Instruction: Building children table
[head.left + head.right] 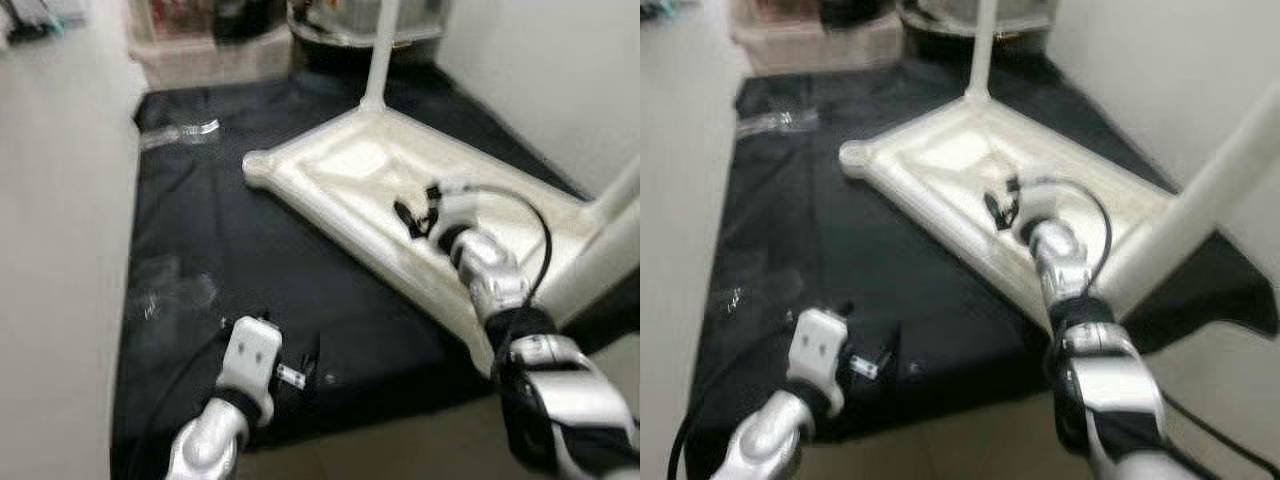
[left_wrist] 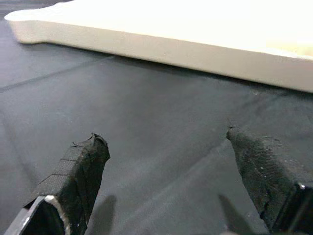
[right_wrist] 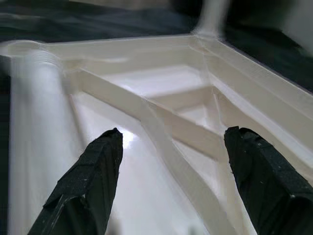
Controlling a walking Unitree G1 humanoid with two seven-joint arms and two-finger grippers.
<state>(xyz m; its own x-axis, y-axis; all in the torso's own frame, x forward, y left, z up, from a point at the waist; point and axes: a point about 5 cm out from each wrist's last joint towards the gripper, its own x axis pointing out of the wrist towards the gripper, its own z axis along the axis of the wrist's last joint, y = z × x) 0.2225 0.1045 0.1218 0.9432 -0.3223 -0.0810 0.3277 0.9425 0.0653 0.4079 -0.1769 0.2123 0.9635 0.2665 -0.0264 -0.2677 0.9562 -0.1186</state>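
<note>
The white children's table top (image 1: pixel 340 160) lies upside down on a black mat (image 1: pixel 250 260). One white leg (image 1: pixel 382 50) stands up from its far corner and another leg (image 1: pixel 600 260) rises at its right end. My right gripper (image 1: pixel 410 215) hovers over the ribbed underside (image 3: pixel 166 122), open, with nothing between its fingers. My left gripper (image 1: pixel 300 358) is low over the mat near its front edge, short of the table top's long side (image 2: pixel 161 46). It is open and empty too.
Crumpled clear plastic wrap (image 1: pixel 180 132) lies at the mat's far left and more wrap (image 1: pixel 170 290) at mid left. Storage boxes (image 1: pixel 200 40) stand at the back. Pale floor borders the mat on the left, a white wall (image 1: pixel 540 80) on the right.
</note>
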